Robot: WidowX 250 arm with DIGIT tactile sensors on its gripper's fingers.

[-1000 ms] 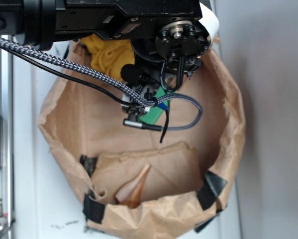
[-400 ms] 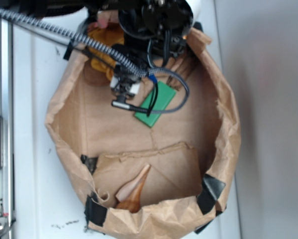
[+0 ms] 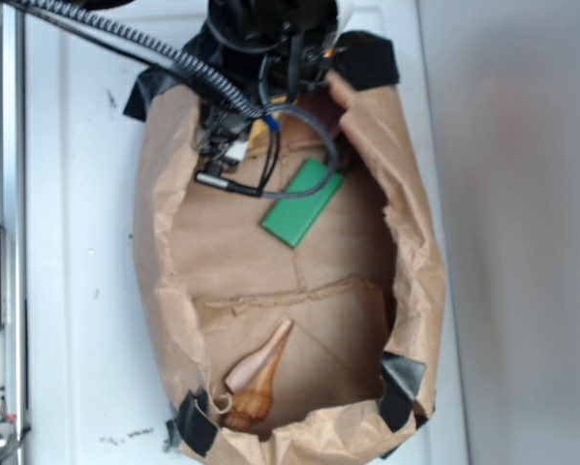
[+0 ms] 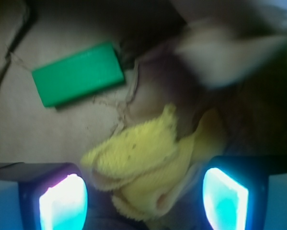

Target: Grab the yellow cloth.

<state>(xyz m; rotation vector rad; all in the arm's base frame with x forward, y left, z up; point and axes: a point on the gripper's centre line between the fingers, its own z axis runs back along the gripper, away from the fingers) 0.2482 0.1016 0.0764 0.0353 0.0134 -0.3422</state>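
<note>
- Here the largest thing seen is the brown paper bag [image 3: 164,242], laid open on the white table [image 3: 76,242]; everything else is placed inside it or at its rim.
- At the bag's far rim the black arm [image 3: 260,19] is lowered in, with its braided cable [image 3: 173,58] draped across that rim.
- The yellow cloth [image 4: 143,163] is hidden under the arm in the exterior view; in the wrist view it is found bunched in folds on the bag's floor at the far wall, directly between the pads.
- The gripper [image 4: 143,194] is spread wide, nothing yet clasped; a lit pad [image 4: 62,201] is seen on each side of the cloth, apparently not pressing it.
- The green block [image 3: 301,201] is lying flat on the bag's floor, just beside the cloth, apart from both pads.
- The pointed shell [image 3: 259,373] is resting at the bag's near end, well apart from the cloth.
- For a sound grasp, a further descent is judged necessary so the raised fold is well enclosed before closing; the block and the bag's crumpled wall are best kept out of the pinch.
</note>
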